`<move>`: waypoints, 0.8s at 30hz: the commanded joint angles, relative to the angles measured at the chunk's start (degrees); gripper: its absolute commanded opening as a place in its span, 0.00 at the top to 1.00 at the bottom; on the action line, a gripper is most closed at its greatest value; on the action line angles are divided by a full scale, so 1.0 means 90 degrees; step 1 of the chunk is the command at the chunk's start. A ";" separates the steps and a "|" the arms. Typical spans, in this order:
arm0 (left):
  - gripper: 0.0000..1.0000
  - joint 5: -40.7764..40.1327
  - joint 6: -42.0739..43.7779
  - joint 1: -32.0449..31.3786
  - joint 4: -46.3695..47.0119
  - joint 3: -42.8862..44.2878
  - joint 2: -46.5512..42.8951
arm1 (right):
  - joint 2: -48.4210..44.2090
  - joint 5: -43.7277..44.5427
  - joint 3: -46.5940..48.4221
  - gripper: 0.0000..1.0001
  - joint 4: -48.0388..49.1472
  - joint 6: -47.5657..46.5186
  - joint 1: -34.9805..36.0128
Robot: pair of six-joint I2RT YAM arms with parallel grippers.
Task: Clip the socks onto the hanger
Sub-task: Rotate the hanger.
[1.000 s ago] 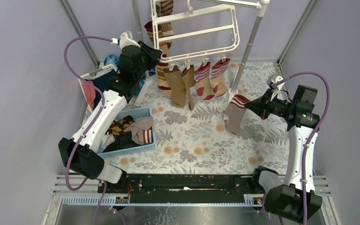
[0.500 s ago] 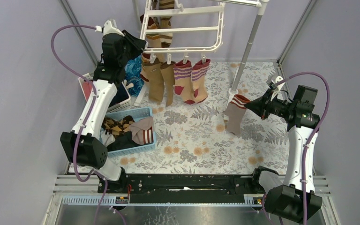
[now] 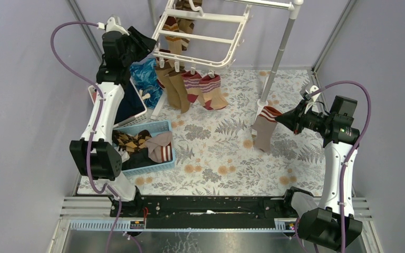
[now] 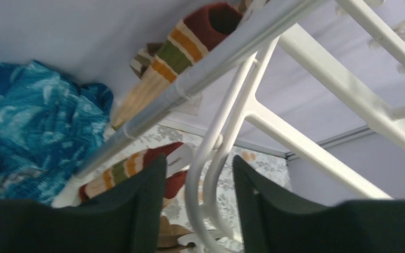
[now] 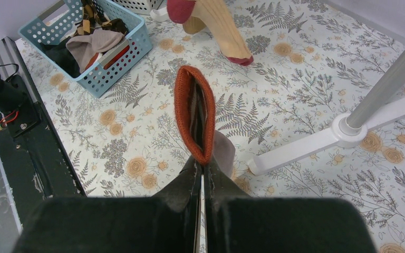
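Note:
The white hanger tilts on its pale pole, with several socks clipped along its near rail. My left gripper is raised at the frame's left corner. In the left wrist view its jaws stand open around the curved white tubing of the hanger, with a gap on the left side. A brown-yellow-green striped sock hangs above. My right gripper is shut on a tan sock by its red cuff, which dangles over the floral mat.
A small blue basket with more socks sits at left. Behind it stands a white slotted basket with shiny blue cloth. The stand's white foot lies behind the held sock.
The hanger frame has swung left and tilted, the clipped socks going with it. My left arm rose and moved left with it, and its jaws have widened. The right arm is unchanged.

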 commanded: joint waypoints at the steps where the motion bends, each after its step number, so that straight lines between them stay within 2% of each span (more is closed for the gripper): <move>1: 0.41 0.0374 0.0374 0.0321 0.0545 -0.0297 -0.0433 | -0.0114 -0.0204 -0.0008 1.00 0.0147 0.0068 -0.0033; 6: 0.03 0.0168 0.0887 0.0489 0.1267 -0.1436 -0.1629 | -0.0127 -0.0220 -0.0005 1.00 0.0129 0.0057 -0.0040; 9: 0.01 0.0190 0.1328 0.0514 0.1515 -0.1837 -0.2218 | -0.0134 -0.0253 -0.0010 1.00 0.0128 0.0057 -0.0033; 11: 0.01 0.0560 0.1528 0.0511 0.1716 -0.2067 -0.2609 | -0.0143 -0.0264 -0.0010 1.00 0.0128 0.0059 -0.0032; 14: 0.01 0.2001 0.1671 0.0494 0.2385 -0.2379 -0.3084 | -0.0135 -0.0307 -0.0017 1.00 0.0128 0.0055 -0.0034; 16: 0.01 0.2850 0.1772 0.0289 0.2544 -0.2223 -0.3142 | -0.0134 -0.0330 -0.0020 1.00 0.0130 0.0067 -0.0032; 18: 0.03 0.3013 0.2293 -0.0296 0.2009 -0.1772 -0.3061 | -0.0125 -0.0356 -0.0024 1.00 0.0151 0.0086 -0.0032; 19: 0.03 0.2820 0.2733 -0.0763 0.1600 -0.1477 -0.2986 | -0.0124 -0.0368 -0.0029 1.00 0.0164 0.0095 -0.0037; 21: 0.03 0.2076 0.3530 -0.1813 0.0852 -0.1003 -0.2801 | -0.0124 -0.0373 -0.0038 1.00 0.0174 0.0099 -0.0038; 24: 0.04 0.0605 0.4225 -0.3253 0.0014 -0.0205 -0.2275 | -0.0136 -0.0366 -0.0057 1.00 0.0210 0.0123 -0.0037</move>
